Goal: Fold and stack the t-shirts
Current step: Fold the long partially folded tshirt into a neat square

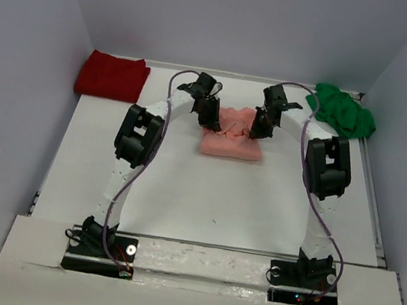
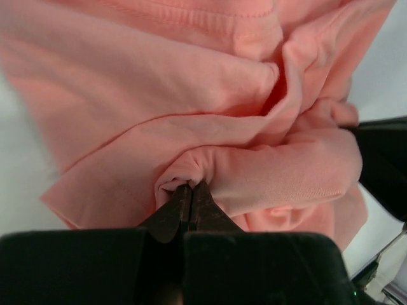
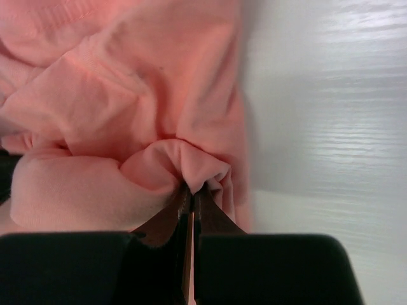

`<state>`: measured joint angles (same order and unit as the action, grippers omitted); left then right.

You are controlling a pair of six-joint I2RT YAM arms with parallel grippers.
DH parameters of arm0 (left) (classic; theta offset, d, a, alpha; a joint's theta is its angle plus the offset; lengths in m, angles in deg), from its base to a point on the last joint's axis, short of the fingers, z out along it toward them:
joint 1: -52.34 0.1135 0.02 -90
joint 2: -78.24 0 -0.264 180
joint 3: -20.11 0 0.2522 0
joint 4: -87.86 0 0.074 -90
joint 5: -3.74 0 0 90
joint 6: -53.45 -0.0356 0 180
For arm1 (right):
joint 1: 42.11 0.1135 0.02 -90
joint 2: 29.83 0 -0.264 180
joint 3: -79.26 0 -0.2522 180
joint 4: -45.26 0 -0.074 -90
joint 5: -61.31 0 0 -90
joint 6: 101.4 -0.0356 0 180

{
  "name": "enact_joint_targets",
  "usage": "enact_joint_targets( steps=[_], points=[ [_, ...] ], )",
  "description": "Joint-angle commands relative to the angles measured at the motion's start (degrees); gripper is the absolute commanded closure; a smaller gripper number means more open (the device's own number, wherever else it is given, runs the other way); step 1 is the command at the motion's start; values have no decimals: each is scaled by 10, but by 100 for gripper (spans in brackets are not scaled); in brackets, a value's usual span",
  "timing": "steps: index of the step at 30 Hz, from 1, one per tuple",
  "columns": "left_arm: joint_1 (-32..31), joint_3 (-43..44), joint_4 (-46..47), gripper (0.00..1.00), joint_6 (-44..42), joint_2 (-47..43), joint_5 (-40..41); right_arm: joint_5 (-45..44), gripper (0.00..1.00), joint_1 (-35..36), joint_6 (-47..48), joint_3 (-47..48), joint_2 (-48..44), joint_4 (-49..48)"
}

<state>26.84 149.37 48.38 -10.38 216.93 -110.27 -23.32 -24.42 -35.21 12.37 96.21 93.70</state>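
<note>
The left gripper [image 2: 191, 192] and right gripper [image 3: 191, 190] each pinch the pink shirt [image 1: 229, 146], half folded on the table [image 1: 204, 199]. The red shirt [image 1: 112, 76] looks folded, far left. The green shirt [image 1: 343, 114] lies crumpled, far right. Nothing is stacked.

Salmon-pink shirt [image 1: 230, 143]: you had it plain all over, stitching the same pink. Table [image 1: 204, 199] under that shirt was white with faint streaky grain. Off to its left lay a dark red shirt [image 1: 112, 76], plain. Off to its right, a bright green shirt [image 1: 343, 113], plain. Your left gripper [image 2: 192, 187] and right gripper [image 3: 192, 190] were black. Arms [image 1: 112, 184] were white with black joints, cables [image 1: 167, 108] purple.
</note>
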Motion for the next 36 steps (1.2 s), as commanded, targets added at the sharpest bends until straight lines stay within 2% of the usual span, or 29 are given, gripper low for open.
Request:
enact_joint_targets(
  steps=[1, 4, 11, 13, 18, 20, 25, 29, 36],
  points=[
    [-9, -107, -110, 100, -22, -76, 51, 88, 100, 9, 4, -62, -5, 44],
    [-15, -248, -81, 100, -6, -148, 59, 125, 100, 9, 8, -134, -50, 54],
    [-57, -413, -49, 100, 35, -275, 63, 163, 100, 15, 10, -311, -179, 53],
    [-77, -485, -36, 100, 56, -323, 56, 170, 100, 30, 9, -368, -237, 64],
    [-127, -562, -30, 100, 104, -419, 47, 189, 100, 59, -11, -466, -359, 89],
    [-151, -575, -51, 100, 114, -463, 56, 190, 100, 66, -23, -491, -415, 111],
    [-159, -588, -101, 100, 143, -558, 85, 186, 100, 74, -47, -493, -509, 153],
    [-159, -576, -124, 100, 157, -598, 110, 189, 100, 74, -56, -482, -529, 166],
    [-157, -515, -162, 100, 163, -609, 154, 169, 100, 74, -51, -420, -526, 177]
  ],
)
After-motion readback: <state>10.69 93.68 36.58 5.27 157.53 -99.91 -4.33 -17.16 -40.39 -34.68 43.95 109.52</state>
